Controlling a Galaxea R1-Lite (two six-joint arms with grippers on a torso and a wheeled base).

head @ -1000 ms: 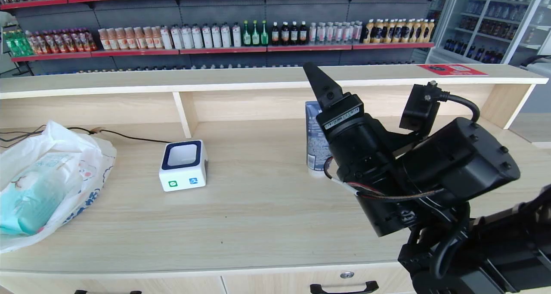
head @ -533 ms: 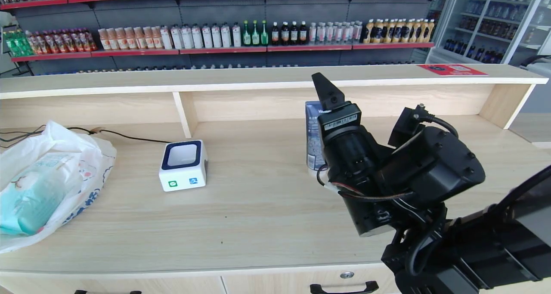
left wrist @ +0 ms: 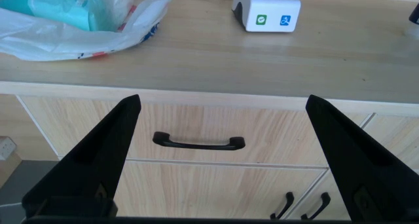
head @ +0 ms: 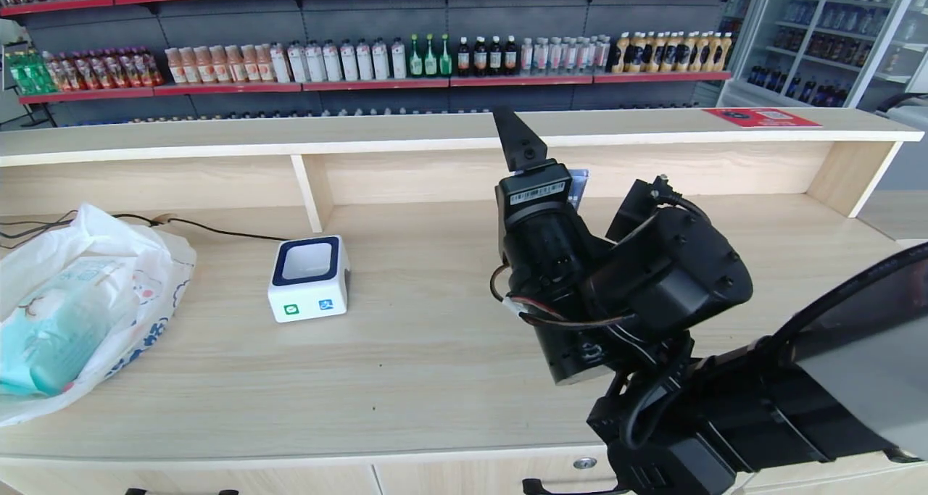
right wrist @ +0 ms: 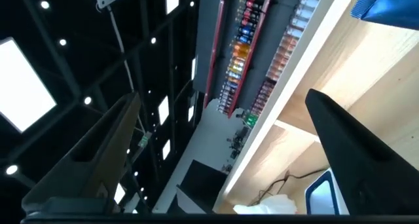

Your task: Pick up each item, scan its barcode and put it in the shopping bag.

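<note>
A white shopping bag lies at the counter's left with a teal pack inside it. The white scanner sits right of the bag, and the left wrist view has both the scanner and the bag. My right gripper points up at centre right, in front of a blue item that is mostly hidden. In its own view the right gripper is open and holds nothing, with the blue item off to one side. My left gripper hangs open below the counter's front edge.
A raised wooden ledge with a divider runs along the back of the counter. A black cable trails behind the scanner. Drawers with a black handle face the left gripper. Bottle shelves stand behind.
My right arm has swung left, and its gripper now covers most of the blue item. The bag, the scanner and the left arm are unchanged.
</note>
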